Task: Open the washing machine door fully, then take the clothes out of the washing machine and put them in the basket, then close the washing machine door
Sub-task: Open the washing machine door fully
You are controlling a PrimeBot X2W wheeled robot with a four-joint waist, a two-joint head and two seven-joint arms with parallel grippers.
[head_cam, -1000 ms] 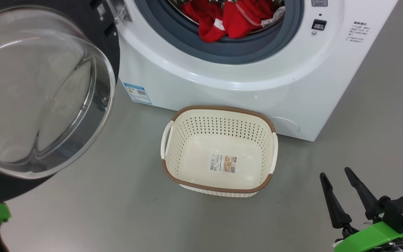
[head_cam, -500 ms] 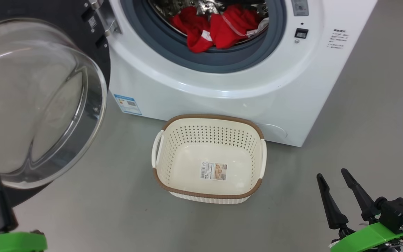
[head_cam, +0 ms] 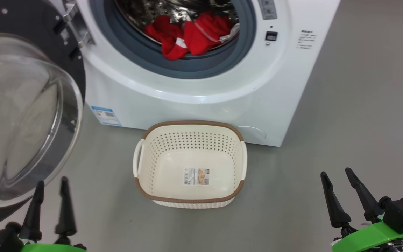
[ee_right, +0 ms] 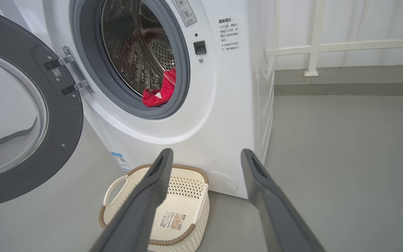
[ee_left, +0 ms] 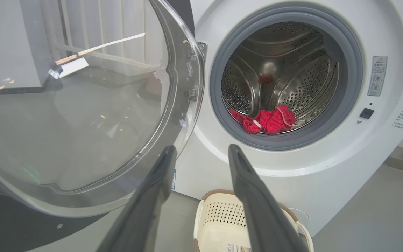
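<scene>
Grey, smooth floor (head_cam: 345,105) runs out to the right of a white, boxy washing machine (head_cam: 194,108), and in my right wrist view a white railing (ee_right: 313,45) stands at the far wall. On the left, the door (ee_right: 66,115) is swung wide open on its metal hinge: a broad, glossy black ring around a clear glass bowl (head_cam: 19,122) that bulges toward me. A grey-blue rubber seal (head_cam: 194,68) rings the round opening, and behind it is the steel drum (ee_left: 292,80), ribbed and full of small holes. The clothes (head_cam: 187,35) lie at the near bottom of the drum, a crumpled heap of bright red fabric with white stitching and a small white tag, one fold drooping onto the seal. A small blue label (head_cam: 105,115) is stuck low on the left of the machine's front. The basket (head_cam: 191,123) sits on the floor just in front of the machine: a cream plastic rounded rectangle with perforated walls, a brown woven-look rim and loop handles at the sides, with a paper sticker (head_cam: 196,176) on its bottom. My left gripper (head_cam: 52,183) hovers near the lower edge of the door, its long, dark, tapered fingers apart and holding nothing. My right gripper (head_cam: 336,173) hangs over bare floor to the right of the basket, well apart from it, fingers likewise spread and gripping nothing.
</scene>
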